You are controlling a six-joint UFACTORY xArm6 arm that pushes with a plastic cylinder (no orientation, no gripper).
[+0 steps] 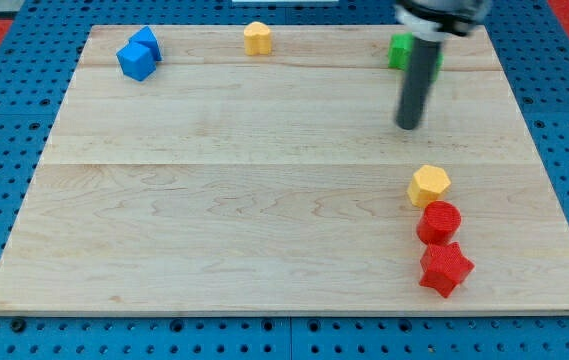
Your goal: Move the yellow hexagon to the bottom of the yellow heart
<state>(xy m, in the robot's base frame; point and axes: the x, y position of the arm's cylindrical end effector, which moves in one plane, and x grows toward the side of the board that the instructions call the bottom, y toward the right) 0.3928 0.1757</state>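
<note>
The approach is the step in hand: my tip (408, 126) hangs clear of every block, and nothing is being pushed. There is no claw on this arm, only the dark rod, so nothing is open, closed or held.

The yellow hexagon (430, 185) lies toward the view's lower right of the counter (214, 200), just below and slightly to the right of my tip, with bare wood between them. It touches or almost touches the red cylinder (438, 222) beneath it.

The yellow heart (257, 38) sits at the view's top edge, well apart to the left. I judge the tip must get round to the hexagon's lower right, then push it up and left, stopping just below the heart.
</note>
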